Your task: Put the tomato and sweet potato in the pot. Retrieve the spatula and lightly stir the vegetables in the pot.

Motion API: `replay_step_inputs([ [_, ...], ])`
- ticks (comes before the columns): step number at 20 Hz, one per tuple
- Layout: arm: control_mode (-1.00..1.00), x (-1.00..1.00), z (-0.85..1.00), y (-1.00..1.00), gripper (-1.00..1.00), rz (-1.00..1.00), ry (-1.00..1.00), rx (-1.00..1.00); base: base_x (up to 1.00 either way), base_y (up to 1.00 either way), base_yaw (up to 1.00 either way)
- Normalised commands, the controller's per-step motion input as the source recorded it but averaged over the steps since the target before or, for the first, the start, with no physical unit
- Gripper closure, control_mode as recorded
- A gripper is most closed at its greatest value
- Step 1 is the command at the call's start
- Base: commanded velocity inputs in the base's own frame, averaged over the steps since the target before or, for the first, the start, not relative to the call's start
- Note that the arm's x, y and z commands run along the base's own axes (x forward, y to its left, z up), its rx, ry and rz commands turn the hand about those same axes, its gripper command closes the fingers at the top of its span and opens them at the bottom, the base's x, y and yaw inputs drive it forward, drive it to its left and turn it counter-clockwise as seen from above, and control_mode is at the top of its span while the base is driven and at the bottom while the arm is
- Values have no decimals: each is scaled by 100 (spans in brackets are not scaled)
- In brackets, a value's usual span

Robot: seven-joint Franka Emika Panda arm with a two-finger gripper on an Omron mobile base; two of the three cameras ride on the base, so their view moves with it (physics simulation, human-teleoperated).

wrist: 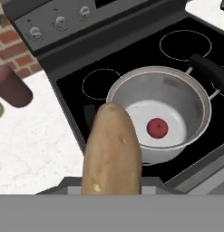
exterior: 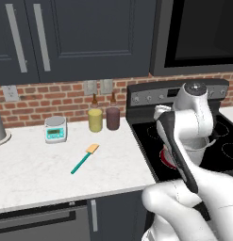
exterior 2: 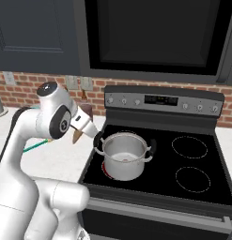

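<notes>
My gripper [exterior 2: 87, 133] is shut on the sweet potato [wrist: 112, 154], a brown-orange tuber that rises up the middle of the hand view; its tip [exterior 2: 77, 136] also pokes out beside the hand. It hangs over the stove's left edge, just left of the steel pot [wrist: 177, 90], not over the opening. The pot [exterior 2: 124, 157] stands on the front left burner. Inside it, on the bottom, lies the small dark-red tomato [wrist: 157, 128]. The spatula [exterior: 85, 158], teal handle and pale-orange blade, lies flat on the white counter to the left of the stove.
A yellow jar [exterior: 95, 118] and a maroon jar [exterior: 112, 117] stand at the back of the counter by the brick wall, with a small scale [exterior: 55, 128] further left. The black stove [exterior 2: 192, 164] has bare burners on its right side.
</notes>
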Motion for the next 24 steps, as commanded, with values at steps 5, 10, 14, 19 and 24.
replay_step_inputs([
  [5, -100, 56, 0, -87, 100, -8, 5, 0, 0, 0, 0],
  [10, -100, 58, -31, -70, 100, -3, 1, 0, 0, 0, 0],
  [14, -100, 36, -64, -42, 100, -1, 0, 0, 0, 0, 0],
  [19, -100, 33, -72, -27, 100, 0, 0, 0, 0, 0, 0],
  [24, -100, 28, -56, -15, 100, 0, 0, 0, 0, 0, 0],
])
